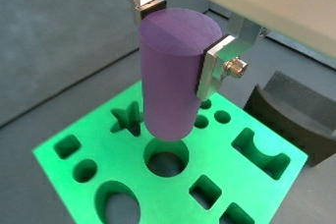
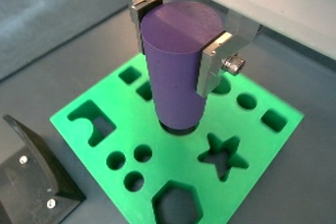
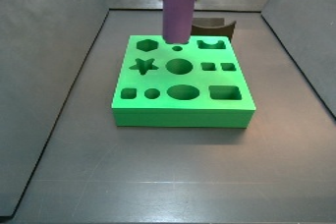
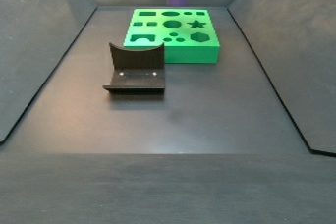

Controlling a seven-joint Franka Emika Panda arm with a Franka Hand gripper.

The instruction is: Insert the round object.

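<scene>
While you look in both wrist views, you see the pincer (image 1: 182,39) pinching the round object (image 1: 175,71) near its upper end, one silver finger (image 2: 221,53) on each side. This purple peg hangs upright below the pincer, over the green block (image 1: 92,144). Its lower end is close above a round hole (image 1: 167,159), and I cannot tell if it touches. In a side view the dark notched block (image 4: 136,69) lies on the worktop (image 4: 157,140), beside the green block.

You see a plain purple round object (image 1: 178,71) in the silver-fingered gripper (image 1: 184,33), a bright green block (image 3: 183,79), and a dark fixture (image 4: 136,68).
</scene>
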